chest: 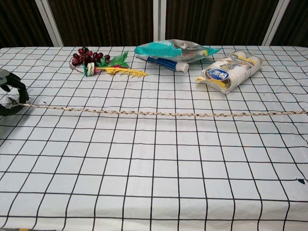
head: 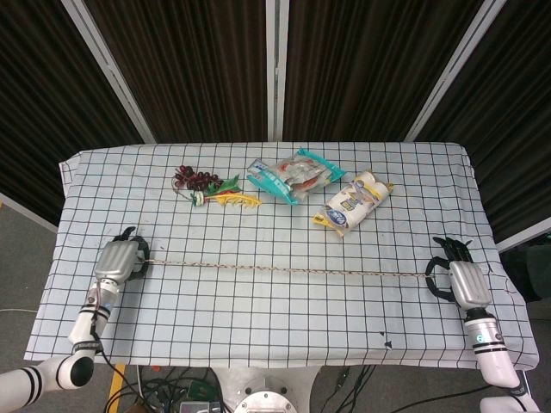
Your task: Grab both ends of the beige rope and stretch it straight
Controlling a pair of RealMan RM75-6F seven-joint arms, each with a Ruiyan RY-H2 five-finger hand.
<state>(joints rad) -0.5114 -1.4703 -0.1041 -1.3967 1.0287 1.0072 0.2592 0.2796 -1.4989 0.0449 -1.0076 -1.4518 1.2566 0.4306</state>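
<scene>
— Stretching across the checked tablecloth (head: 258,318) from one side to the other, the beige rope (head: 284,270) was seen lying in a nearly straight line. Was each end held?

— Yes. The rope's left end was pinched in the curled fingers of the left hand (head: 119,259), near the left edge of the table. The right end was held in the closed fingers of the right hand (head: 465,280), near the right edge. In the chest view only the dark fingers of the left hand were shown at the frame's edge, and the rope was seen to run off the right side, so the right hand was not shown there.

— And what was placed behind the rope?

— A bunch of dark grapes with green and yellow leaves (head: 211,187) was set toward the far left. A teal snack bag (head: 293,175) was laid near the middle, and a pack of white rolls (head: 353,201) just to its right. All three were kept well apart from the rope.
</scene>
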